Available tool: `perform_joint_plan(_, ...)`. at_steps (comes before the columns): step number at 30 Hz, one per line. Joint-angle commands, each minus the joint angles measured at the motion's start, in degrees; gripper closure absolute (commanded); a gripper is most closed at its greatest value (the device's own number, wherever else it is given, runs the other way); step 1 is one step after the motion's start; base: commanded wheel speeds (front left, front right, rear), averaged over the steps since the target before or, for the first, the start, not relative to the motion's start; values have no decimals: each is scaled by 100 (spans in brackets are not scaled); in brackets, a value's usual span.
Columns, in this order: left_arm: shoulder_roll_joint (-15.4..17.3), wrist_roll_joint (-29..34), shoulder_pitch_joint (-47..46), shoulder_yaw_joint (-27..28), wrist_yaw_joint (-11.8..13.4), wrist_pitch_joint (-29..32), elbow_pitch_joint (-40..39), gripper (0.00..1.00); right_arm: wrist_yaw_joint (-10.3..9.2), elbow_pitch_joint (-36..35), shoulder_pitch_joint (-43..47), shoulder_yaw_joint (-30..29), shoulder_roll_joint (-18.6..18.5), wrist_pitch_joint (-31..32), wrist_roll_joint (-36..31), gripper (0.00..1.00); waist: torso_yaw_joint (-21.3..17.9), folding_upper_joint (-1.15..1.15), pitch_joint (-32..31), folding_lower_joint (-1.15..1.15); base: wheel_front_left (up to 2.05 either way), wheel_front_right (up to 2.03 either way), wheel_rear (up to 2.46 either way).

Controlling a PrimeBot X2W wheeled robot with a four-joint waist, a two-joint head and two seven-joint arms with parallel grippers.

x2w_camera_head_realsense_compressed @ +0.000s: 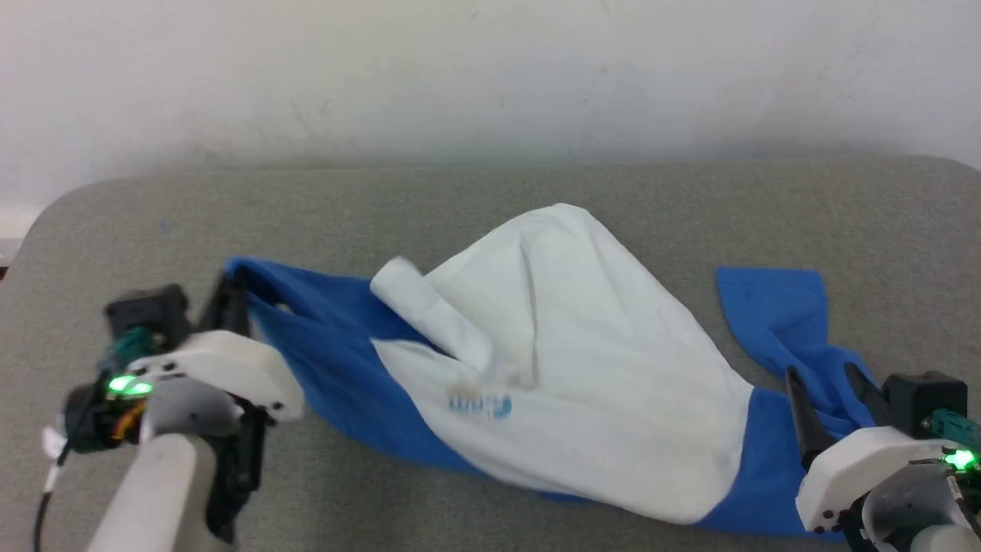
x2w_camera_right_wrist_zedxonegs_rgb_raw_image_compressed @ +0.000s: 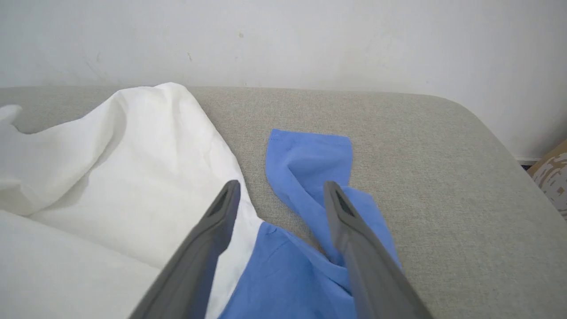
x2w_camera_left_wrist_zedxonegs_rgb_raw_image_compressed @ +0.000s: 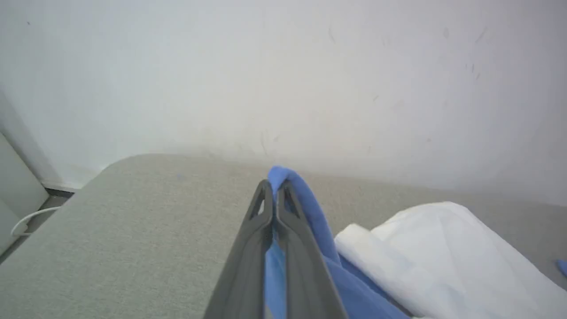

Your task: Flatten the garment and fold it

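The garment [x2w_camera_head_realsense_compressed: 582, 353], a white shirt with bright blue sleeves and a small blue chest print, lies crumpled across the grey table [x2w_camera_head_realsense_compressed: 490, 192]. At its left end, my left gripper [x2w_camera_head_realsense_compressed: 230, 295] is shut on the blue sleeve; in the left wrist view blue cloth [x2w_camera_left_wrist_zedxonegs_rgb_raw_image_compressed: 288, 186] is pinched between the closed fingers [x2w_camera_left_wrist_zedxonegs_rgb_raw_image_compressed: 261, 208]. My right gripper [x2w_camera_head_realsense_compressed: 824, 379] stands open over the twisted right blue sleeve [x2w_camera_right_wrist_zedxonegs_rgb_raw_image_compressed: 305, 164], its fingers [x2w_camera_right_wrist_zedxonegs_rgb_raw_image_compressed: 221, 208] spread on either side of the blue fabric [x2w_camera_right_wrist_zedxonegs_rgb_raw_image_compressed: 283, 257] with nothing pinched between them.
A pale wall [x2w_camera_head_realsense_compressed: 490, 77] rises behind the table's far edge. The table's rounded corners show at far left [x2w_camera_left_wrist_zedxonegs_rgb_raw_image_compressed: 128, 164] and far right [x2w_camera_right_wrist_zedxonegs_rgb_raw_image_compressed: 469, 110]. A white cable [x2w_camera_left_wrist_zedxonegs_rgb_raw_image_compressed: 26, 219] and a patterned box [x2w_camera_right_wrist_zedxonegs_rgb_raw_image_compressed: 553, 177] lie beyond the table's sides.
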Motion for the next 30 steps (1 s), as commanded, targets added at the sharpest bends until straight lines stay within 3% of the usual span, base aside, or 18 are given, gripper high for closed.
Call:
perform_joint_plan(1,56,81,54,97,79,-140,-48,100,-12,-32,42,12,18,2,-8,0,73,0,-40,1,0,0,0)
perform_joint_plan(4,93,327,78,231,309,-611,-196,100,-12,-60,43,89,20,20,21,0,52,0,67,1,0,0,0)
perform_joint_plan(7,121,583,163,-60,268,-669,-72,100,-12,-62,44,122,21,26,44,0,6,0,190,1,0,0,0)
perform_joint_plan(15,-219,479,265,-1243,-511,571,1492,100,-12,58,-43,308,22,33,88,0,-185,0,375,1,0,0,0)
perform_joint_plan(20,-390,344,222,-1451,-732,790,2018,100,-12,97,-31,265,14,15,85,0,-168,0,346,1,0,0,0)
perform_joint_plan(21,-395,352,202,-1448,-727,723,2056,42,-12,104,-21,260,10,19,82,0,-149,0,323,1,0,0,0)
perform_joint_plan(22,-400,358,175,-1421,-704,619,2070,0,-12,106,-16,261,3,22,83,0,-124,0,302,1,0,0,0)
perform_joint_plan(30,-480,189,87,-1130,-778,-486,1412,0,-12,10,-37,298,-208,115,232,0,243,0,43,1,0,0,0)
